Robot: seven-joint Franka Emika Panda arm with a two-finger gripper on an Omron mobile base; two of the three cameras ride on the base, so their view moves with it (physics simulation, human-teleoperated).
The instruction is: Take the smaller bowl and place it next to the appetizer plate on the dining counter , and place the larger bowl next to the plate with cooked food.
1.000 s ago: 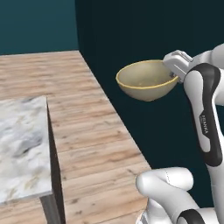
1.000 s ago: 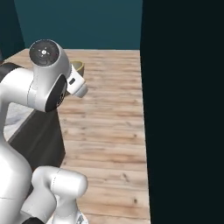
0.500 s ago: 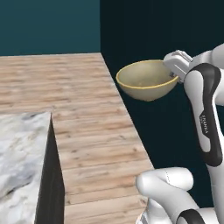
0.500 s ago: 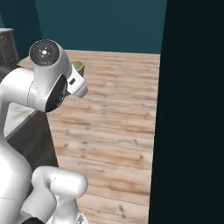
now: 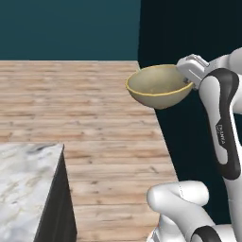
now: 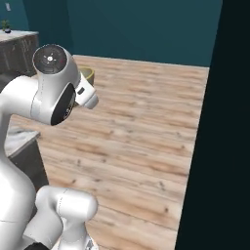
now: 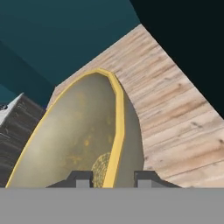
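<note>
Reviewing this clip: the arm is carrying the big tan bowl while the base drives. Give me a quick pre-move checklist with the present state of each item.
1. End effector shut on the bowl rim: ok, one finger inside and one outside the wall.
2. Bowl held level: ok in the left base view, opening facing up.
3. Bowl clear of the floor: ok, carried high above the boards.
4. Bowl empty: ok, nothing inside.
5. Plate with cooked food located: cannot tell.
6. Marble counter within reach: cannot tell; just a corner shows, low and to the left.
</note>
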